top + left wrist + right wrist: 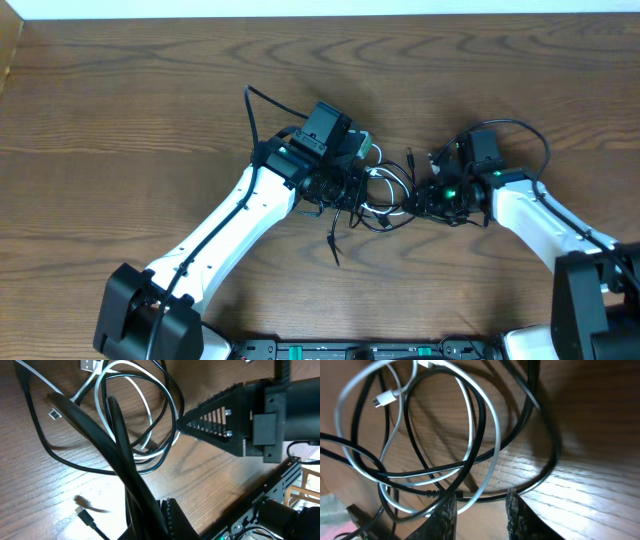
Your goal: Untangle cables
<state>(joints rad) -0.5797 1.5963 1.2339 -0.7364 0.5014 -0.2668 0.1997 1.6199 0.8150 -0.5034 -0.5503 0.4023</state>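
Note:
The black cable [335, 240] and the white cable [383, 208] lie in a tangle of loops between my two grippers. My left gripper [345, 185] is at the tangle's left side. In the left wrist view its fingers [160, 505] are shut on a strand of the black cable [120, 435], with the white cable [45, 380] looping behind. My right gripper [425, 195] is at the tangle's right side. In the right wrist view it [480, 505] is open, and the crossed black cable [480, 410] and white cable [497, 445] lie just ahead of its fingertips.
A white plug [382, 399] lies at the far side of the loops. A black plug [85, 517] rests on the wood beside my left fingers. The right gripper's finger [200, 425] shows in the left wrist view. The wooden table [130, 90] extends around.

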